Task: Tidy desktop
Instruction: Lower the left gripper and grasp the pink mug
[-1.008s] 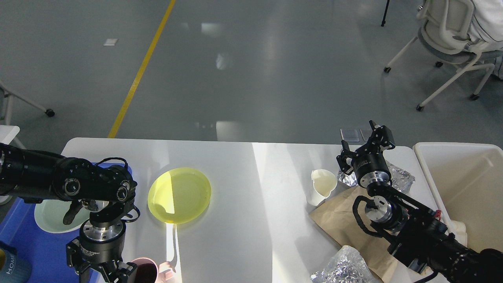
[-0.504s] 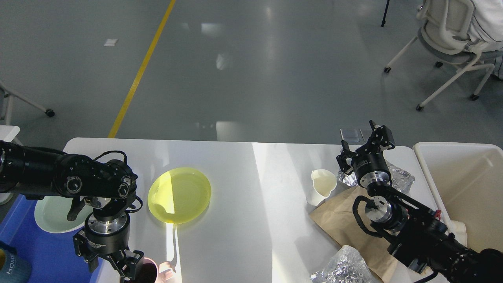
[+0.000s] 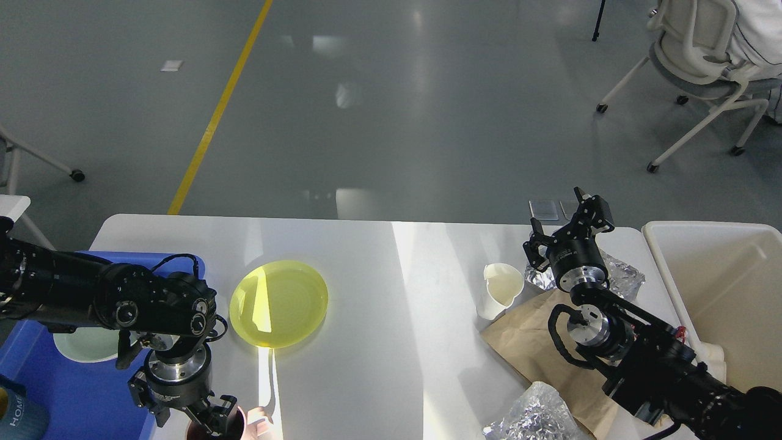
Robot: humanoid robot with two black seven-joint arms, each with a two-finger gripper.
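A: How far along is the tidying?

B: Early, I'd judge. Nearest, the left gripper (image 3: 214,418) points down at the pink cup (image 3: 235,428) on the bottom edge of the view; its fingers sit at the rim, but whether they pinch it I cannot tell — cup and fingertips run out of frame.

A: And around it?

B: To its left is the blue tray (image 3: 55,379) with a pale green plate (image 3: 79,345) in it — that piece looks put away. Just beyond the gripper, the yellow plate (image 3: 279,303) sits on the desktop (image 3: 379,256).

A: The other arm?

B: The right gripper (image 3: 571,229) hangs with its fingers spread, holding nothing. Near it lie crumpled foil (image 3: 623,278), a white paper cup (image 3: 502,290) and a brown paper bag (image 3: 531,345); more foil (image 3: 531,418) sits closer in. The off-white tub (image 3: 715,287) to its right looks nearly bare, so most of the clearing is left.
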